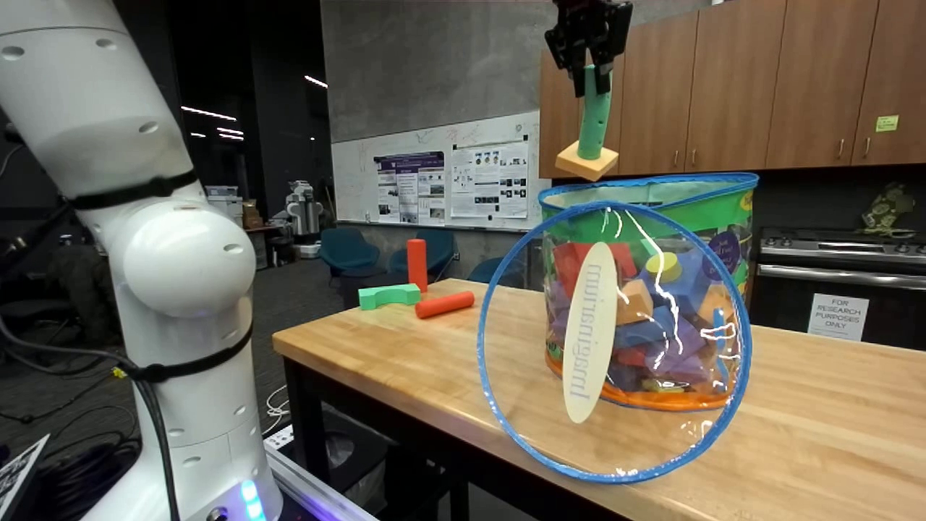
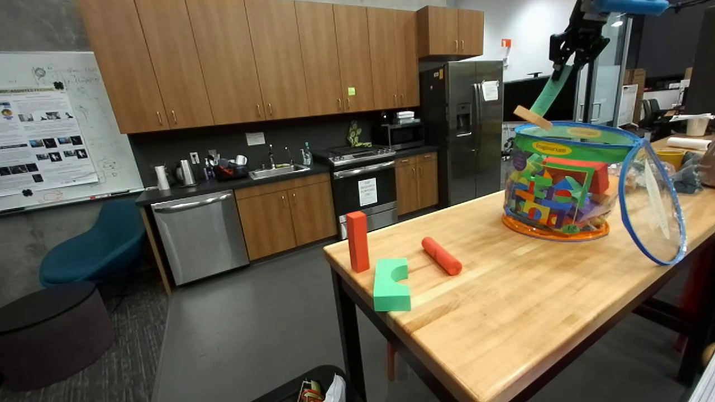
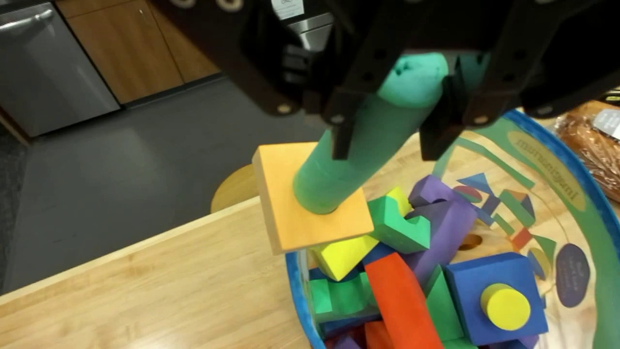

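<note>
My gripper is shut on a green cylinder, seen in both exterior views. In the wrist view the cylinder slants down and left between the dark fingers. At its lower end is a flat light-orange square block; whether the cylinder passes into a hole there I cannot tell. Both hang in the air over the near rim of a transparent tub with a green band. Inside it lie several coloured blocks, among them a blue block and a red block. In the wrist view the orange block overlaps the tub's blue rim.
A transparent round lid with a blue edge hangs off the tub's side. At one end of the wooden table are an upright red block, a red cylinder and a notched green block. A plastic-wrapped item lies beyond the tub.
</note>
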`<action>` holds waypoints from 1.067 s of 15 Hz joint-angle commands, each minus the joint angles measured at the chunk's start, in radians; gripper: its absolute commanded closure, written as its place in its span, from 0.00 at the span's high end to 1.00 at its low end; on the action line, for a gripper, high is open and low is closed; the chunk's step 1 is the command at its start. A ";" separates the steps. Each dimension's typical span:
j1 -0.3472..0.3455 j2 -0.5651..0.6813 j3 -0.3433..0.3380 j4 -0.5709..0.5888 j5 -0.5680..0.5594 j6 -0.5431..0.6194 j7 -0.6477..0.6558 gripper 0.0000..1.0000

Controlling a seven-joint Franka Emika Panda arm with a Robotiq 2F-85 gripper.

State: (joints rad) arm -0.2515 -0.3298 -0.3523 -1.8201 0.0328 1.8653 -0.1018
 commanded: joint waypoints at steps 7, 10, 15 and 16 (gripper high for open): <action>-0.055 0.128 -0.019 0.063 -0.028 -0.034 0.060 0.15; -0.046 0.153 0.002 0.084 -0.037 -0.016 0.082 0.69; -0.021 0.145 0.082 0.080 -0.080 0.087 0.232 0.92; -0.012 0.140 0.101 0.074 -0.080 0.108 0.262 0.98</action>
State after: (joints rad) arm -0.2815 -0.1843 -0.2898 -1.7493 -0.0267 1.9288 0.0747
